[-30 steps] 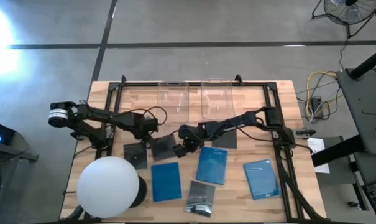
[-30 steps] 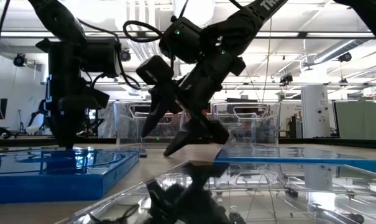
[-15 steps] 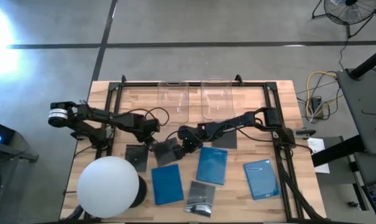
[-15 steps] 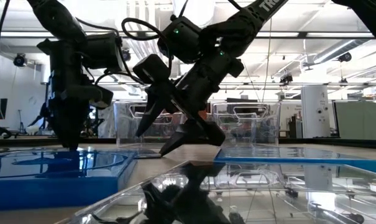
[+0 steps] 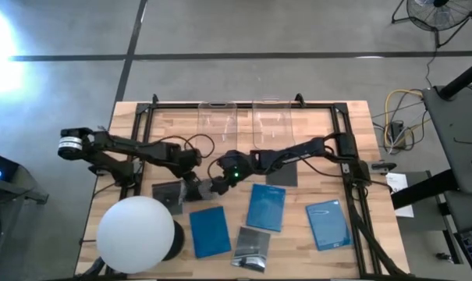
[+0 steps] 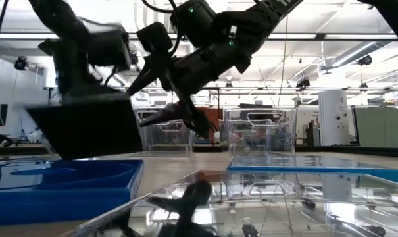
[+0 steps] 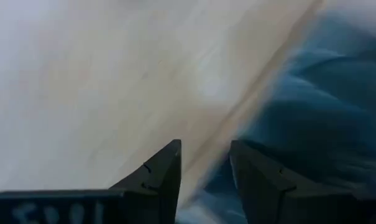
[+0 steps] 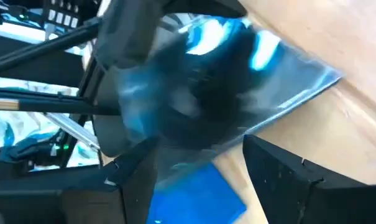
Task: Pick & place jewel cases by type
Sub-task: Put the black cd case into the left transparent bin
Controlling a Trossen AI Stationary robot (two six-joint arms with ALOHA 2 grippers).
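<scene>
The left gripper (image 5: 194, 187) reaches low beside the white sphere (image 5: 136, 234), its fingers (image 6: 87, 99) grasping a dark jewel case (image 6: 87, 131) lifted tilted off the bench (image 5: 353, 117). The right gripper (image 5: 218, 184), just beyond this case, has fingers (image 8: 281, 174) spread and released.

Wooden table (image 5: 360, 117) with a butcher-block top, carrying a black tube frame (image 5: 243, 104) round its edges. Two clear plastic bins at the far edge, side by side: left bin (image 5: 217, 125), right bin (image 5: 271, 123); both also visible in low view, standing upright. Large white sphere (image 5: 136, 232) at the near left corner. Yellow cable coil (image 5: 399, 109) on grey floor right of table. Fan (image 5: 434, 12) at far right.
</scene>
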